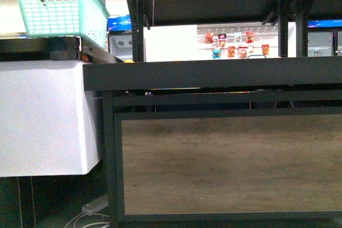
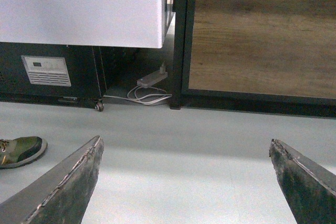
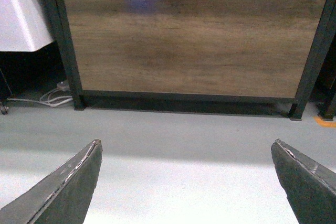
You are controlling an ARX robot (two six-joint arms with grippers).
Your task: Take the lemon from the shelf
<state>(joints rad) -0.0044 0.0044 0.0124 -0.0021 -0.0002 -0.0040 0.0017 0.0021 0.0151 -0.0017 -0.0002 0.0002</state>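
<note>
Lemon not positively identified: the only candidate is a small yellow-orange sliver (image 1: 127,61) showing just over the front lip of the shelf (image 1: 214,76) near its left end in the front view, with too little visible to call it. If that is the fruit, it lies on the dark tray, untouched. The tray stands about level with the body camera, above a wood-grain panel (image 1: 230,161) framed in black. Neither arm shows in the front view. Left gripper (image 2: 185,141) is spread wide with nothing between its fingers, its camera looking low across the grey floor (image 2: 173,124) toward the foot of the shelf. Right gripper (image 3: 185,142) is likewise spread and empty, facing the same panel from low down. Judgement: the task is at its very start, with nothing grasped and no arm near the tray. Left to do: raise an arm to tray level, reach over the lip, close on the fruit and lift it clear. Surroundings: a white cabinet (image 1: 43,116) just left of the shelf with a green basket (image 1: 61,9) above it, a power strip (image 2: 149,80) on the floor between them, and a shoe (image 2: 21,150) at the edge of the left wrist view.
</note>
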